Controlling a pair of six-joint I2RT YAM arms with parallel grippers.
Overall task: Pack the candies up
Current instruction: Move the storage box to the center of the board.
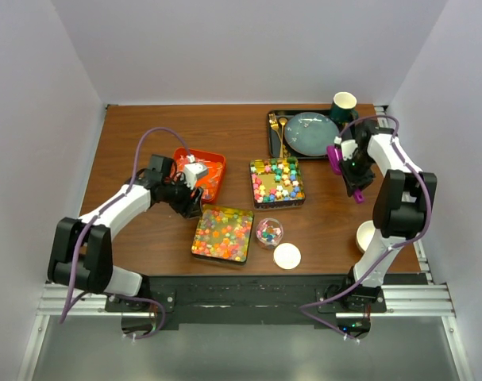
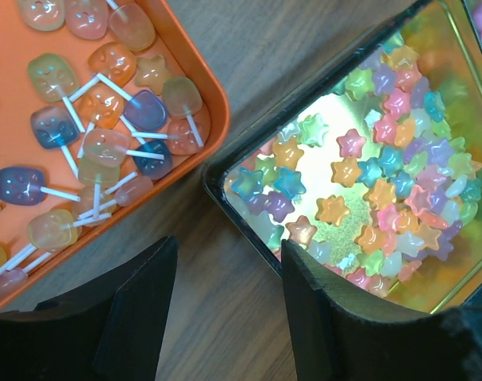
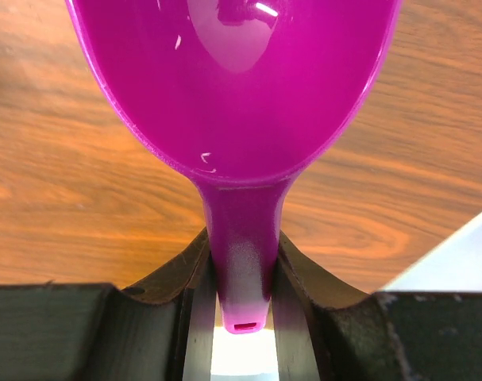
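Candies point(image 1: 277, 182) fill two square tins on the wooden table point(image 1: 145, 127). The far tin point(image 1: 253, 184) holds pastel stars, and the near tin point(image 2: 264, 123) holds glossy translucent stars. The left gripper point(image 2: 229, 254) hangs over bare wood between the near tin and an orange tray point(image 1: 215, 171) of lollipops. Its jaws are partly apart with nothing between them, and the stars lie just beside its right-hand finger. A small clear tub point(image 1: 268, 232) beside the near tin holds a few more sweets. The right gripper point(image 3: 241, 298) is clamped on the handle of an empty magenta scoop point(image 3: 233, 95), over bare wood to the right of the far tin and apart from it.
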